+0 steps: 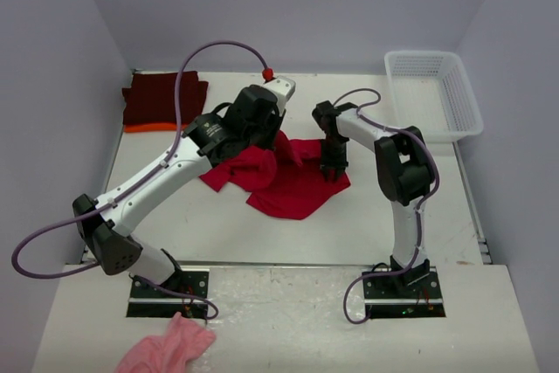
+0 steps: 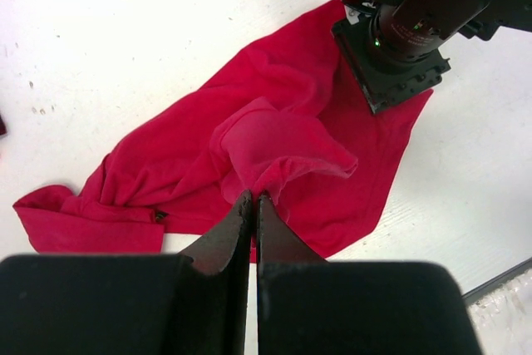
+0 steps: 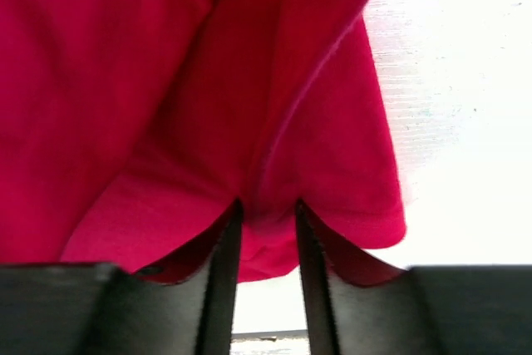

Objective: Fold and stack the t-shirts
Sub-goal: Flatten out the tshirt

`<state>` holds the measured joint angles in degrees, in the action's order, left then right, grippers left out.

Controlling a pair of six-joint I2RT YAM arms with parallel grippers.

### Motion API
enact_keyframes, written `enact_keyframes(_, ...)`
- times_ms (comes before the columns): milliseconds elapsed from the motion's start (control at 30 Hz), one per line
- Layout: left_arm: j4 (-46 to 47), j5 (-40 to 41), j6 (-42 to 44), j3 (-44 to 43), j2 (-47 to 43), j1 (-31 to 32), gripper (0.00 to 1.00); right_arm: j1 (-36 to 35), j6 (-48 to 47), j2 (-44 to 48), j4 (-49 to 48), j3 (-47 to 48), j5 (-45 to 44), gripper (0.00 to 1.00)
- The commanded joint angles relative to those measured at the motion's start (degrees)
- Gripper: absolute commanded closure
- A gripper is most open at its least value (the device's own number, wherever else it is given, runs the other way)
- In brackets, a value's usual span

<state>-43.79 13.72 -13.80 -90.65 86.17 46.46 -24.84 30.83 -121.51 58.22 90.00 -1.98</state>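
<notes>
left arm [image 1: 166, 168] stretched forward-right | left claw [image 2: 252, 199] pinched shut on red shirt [image 2: 274, 139] | right arm [image 1: 402, 172] bent, wrist down | right claw [image 3: 268, 210] jaws slightly apart astride shirt hem

Bright even overhead light, soft shadows; right wrist view blows table [image 3: 465, 81] white, red t-shirt [image 3: 166, 81] close-up soft.

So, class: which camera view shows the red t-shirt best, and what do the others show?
Left wrist: the red t-shirt lies large and almost whole. Top external shows it small and partly covered. Right wrist shows only close-up fabric near a hem.
</notes>
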Motion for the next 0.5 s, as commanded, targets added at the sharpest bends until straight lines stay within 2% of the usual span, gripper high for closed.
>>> enact_keyframes(0, 0.81, -0.27, 1.5, -1.37, -2.06, -0.75, 1.0, -0.03, 0.81, -0.22, -1.7, 0.1, -0.22, 0.7)
enact_keyframes(200, 1.42, -1.06, 1.67, -0.76, -1.62, -1.02, 1.0, -0.21, 1.16, 2.24, -2.06, -1.84, -1.54, 0.78)
enact_keyframes(467, 2.39, -1.94, 1.06, 1.53, -1.88, -1.02, 1.0, -0.21, 1.08, 3.91, -1.79, -2.46, -2.85, 0.73)
